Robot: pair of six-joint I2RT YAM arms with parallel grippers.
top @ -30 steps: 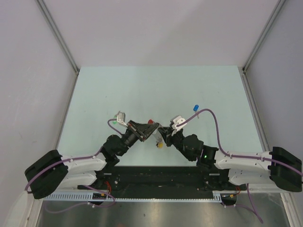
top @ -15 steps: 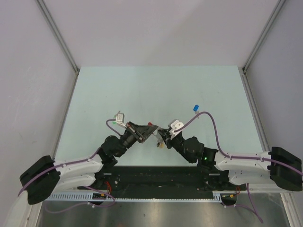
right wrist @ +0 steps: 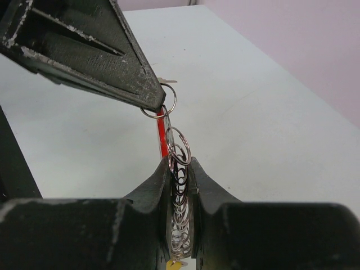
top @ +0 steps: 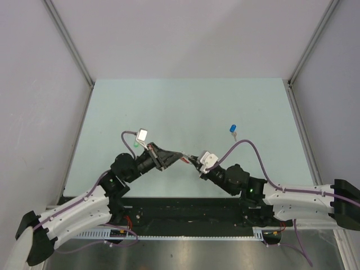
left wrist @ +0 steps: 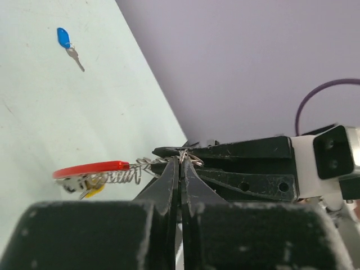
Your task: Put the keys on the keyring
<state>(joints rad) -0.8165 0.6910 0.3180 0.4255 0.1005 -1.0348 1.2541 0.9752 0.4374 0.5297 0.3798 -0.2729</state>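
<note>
We are looking at a robotics lab test cell. A pale green table (top: 185, 107) is boxed in by plain lilac-grey panels (top: 185, 34) at nine, twelve and three o'clock, with aluminium posts (top: 70, 42) at the corners. At six o'clock a black mounting rail (top: 185, 205) carries robot arms (top: 298, 197) trailing purple cables (top: 247, 142).

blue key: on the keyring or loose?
Loose. The blue key lies on the table, apart from the keyring held between the left gripper and right gripper.
</note>
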